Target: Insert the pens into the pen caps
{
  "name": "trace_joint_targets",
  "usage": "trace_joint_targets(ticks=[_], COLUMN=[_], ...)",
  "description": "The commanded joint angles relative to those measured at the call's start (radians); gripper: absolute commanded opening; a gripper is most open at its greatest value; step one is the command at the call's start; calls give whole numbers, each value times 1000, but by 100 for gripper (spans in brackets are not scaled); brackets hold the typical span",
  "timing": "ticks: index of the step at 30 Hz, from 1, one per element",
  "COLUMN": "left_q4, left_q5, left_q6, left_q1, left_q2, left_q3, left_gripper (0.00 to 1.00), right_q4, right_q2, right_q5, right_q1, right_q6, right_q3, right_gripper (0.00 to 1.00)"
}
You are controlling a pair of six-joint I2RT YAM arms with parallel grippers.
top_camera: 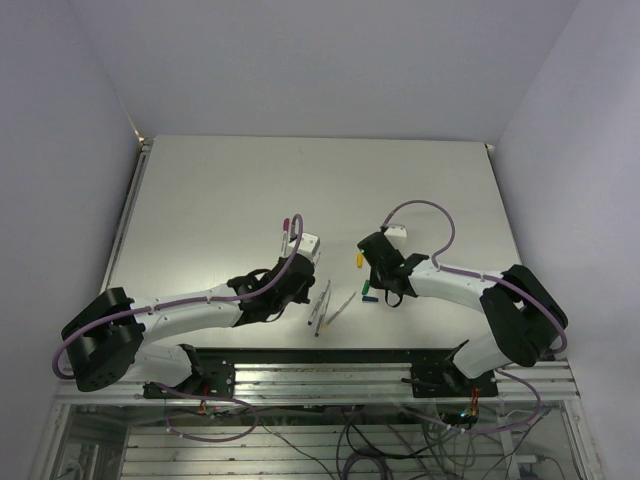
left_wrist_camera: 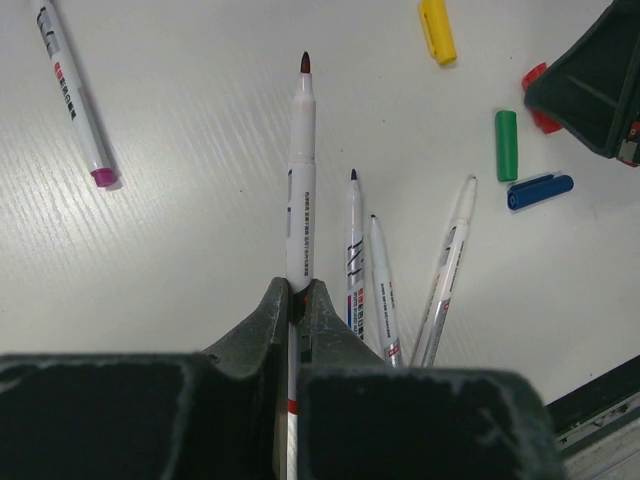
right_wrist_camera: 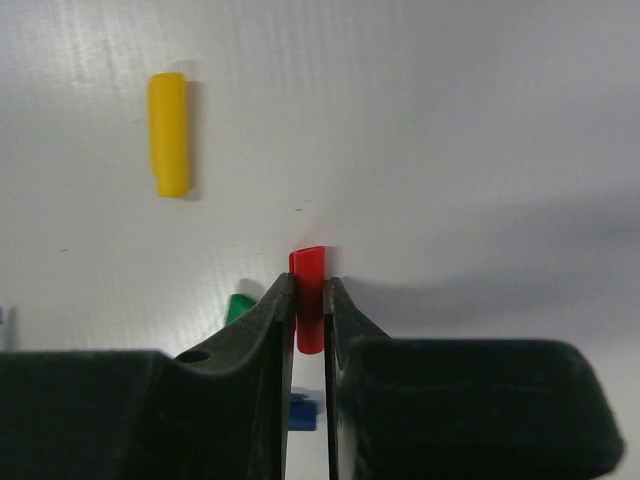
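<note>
Red cap (right_wrist_camera: 308, 262) clamped in right gripper (right_wrist_camera: 310, 290) jaws, protruding forward, presumably for mating. Left gripper (left_wrist_camera: 298, 297) jaws closed on red-tipped pen (left_wrist_camera: 301, 170), tip outward to meet cap. Spare pens (left_wrist_camera: 355, 240) loose on counter (left_wrist_camera: 200, 250) alongside.

Table (top_camera: 300, 190): white, matte, with a faint grain visible in the left wrist view (left_wrist_camera: 180, 260); it fills the centre of the overhead frame. Pale walls (top_camera: 50, 200) enclose it at left, back and right. Metal strip (top_camera: 128, 215) along the table's left edge. Aluminium rails (top_camera: 330, 375) cross the lower frame. Tangled wires (top_camera: 370, 445) lie beneath them, bottom centre.
</note>
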Motion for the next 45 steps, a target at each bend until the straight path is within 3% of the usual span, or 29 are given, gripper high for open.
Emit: trace_joint_targets(ticks=[1, 5, 9, 16, 26, 45], left_q4=[53, 77, 153, 426, 568, 624], left_q5=[23, 27, 55, 161, 281, 223], left_q6=[24, 30, 45, 100, 103, 106], left_q1=[8, 10, 11, 14, 14, 14], left_q2=[-13, -22, -32, -57, -21, -13], left_q3=[37, 37, 23, -26, 13, 9], left_gripper=[7, 7, 7, 7, 7, 7], right_q4=[-115, -41, 130, 480, 861, 950], right_q2=[-4, -56, -130, -267, -344, -408], right_q5=[159, 261, 249, 33, -166, -184], right_q1=[-1, -1, -13, -33, -36, -34], right_q6=[-16, -83, -190, -301, -287, -208], right_q3=[42, 109, 120, 48, -47, -136], right_gripper=[0, 0, 0, 0, 0, 0])
